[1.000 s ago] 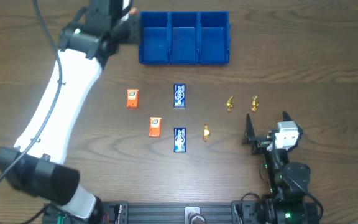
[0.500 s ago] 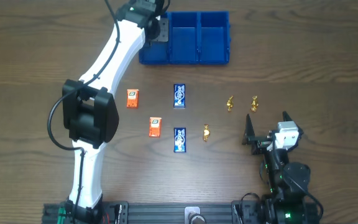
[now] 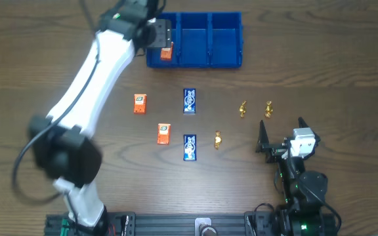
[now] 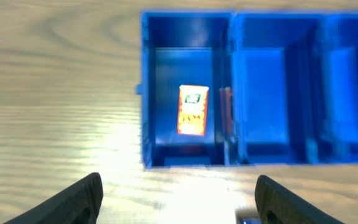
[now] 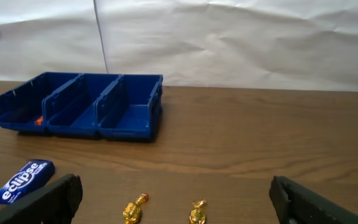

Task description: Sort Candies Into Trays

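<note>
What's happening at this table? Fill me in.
Two robot arms are sorting candies into a blue tray. The left gripper hangs at the tray's left end, jaws open and empty. One orange pack lies in the leftmost compartment. Out on the table lie two more orange packs, two blue packs and three gold-wrapped candies. The right gripper sits near its base, jaws open, holding nothing.

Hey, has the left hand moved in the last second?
Yes. The left hand has moved from beside the blue tray's left wall to over its left compartment, where an orange candy now lies.
</note>
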`<action>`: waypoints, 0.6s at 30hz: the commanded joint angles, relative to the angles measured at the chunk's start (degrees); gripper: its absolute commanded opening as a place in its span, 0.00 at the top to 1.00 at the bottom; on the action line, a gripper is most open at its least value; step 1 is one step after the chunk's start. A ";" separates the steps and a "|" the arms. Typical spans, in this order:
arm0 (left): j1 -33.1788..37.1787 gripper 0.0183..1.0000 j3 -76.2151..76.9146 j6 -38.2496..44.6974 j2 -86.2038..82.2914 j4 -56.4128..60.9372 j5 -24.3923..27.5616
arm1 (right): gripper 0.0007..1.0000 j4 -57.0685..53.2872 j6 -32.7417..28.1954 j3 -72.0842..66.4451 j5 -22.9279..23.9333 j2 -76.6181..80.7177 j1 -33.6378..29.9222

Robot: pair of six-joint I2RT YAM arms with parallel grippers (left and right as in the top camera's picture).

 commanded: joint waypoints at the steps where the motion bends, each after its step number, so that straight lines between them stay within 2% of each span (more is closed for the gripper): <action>1: -0.13 0.21 -21.66 -2.21 -16.81 2.93 -1.01 | 0.00 -0.20 -0.83 -0.28 0.11 -0.42 0.33; 3: -0.24 0.21 -33.83 -3.87 -20.68 7.45 -0.26 | 0.00 -0.17 -0.83 -0.28 0.11 -0.42 0.33; 8: -0.22 0.21 -46.80 -4.50 -20.22 16.06 0.35 | 0.00 -0.20 -0.83 -0.28 0.11 -0.42 0.33; 18: -0.07 0.22 -51.45 -4.48 -13.11 24.30 -0.15 | 0.00 -0.20 -0.83 -0.28 0.11 -0.42 0.33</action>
